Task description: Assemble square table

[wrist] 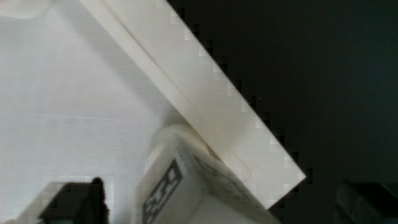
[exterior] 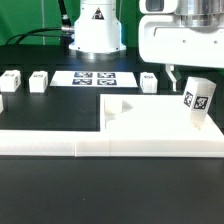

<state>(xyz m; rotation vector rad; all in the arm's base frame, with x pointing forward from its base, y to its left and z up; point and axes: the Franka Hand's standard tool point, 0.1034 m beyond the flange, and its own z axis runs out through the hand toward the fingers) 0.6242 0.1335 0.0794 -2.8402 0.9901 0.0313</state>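
The white square slab [exterior: 150,115] lies flat on the black table against the low white rail [exterior: 110,146]. A white leg post [exterior: 200,105] with a black-and-white tag stands slightly tilted at the slab's corner on the exterior view's right. My gripper [exterior: 188,78] hangs just above that post with its fingers apart. In the wrist view the tagged post [wrist: 166,188] rests by the slab's edge [wrist: 205,90], between my fingers [wrist: 71,202]. A gap shows beside the post, so the gripper [wrist: 222,208] is open. Three more leg posts [exterior: 38,81] lie along the back.
The marker board [exterior: 95,77] lies at the back middle in front of the robot base [exterior: 95,30]. Loose posts lie at the far left [exterior: 9,80] and near the slab's back edge [exterior: 148,82]. Black table shows in front of the rail.
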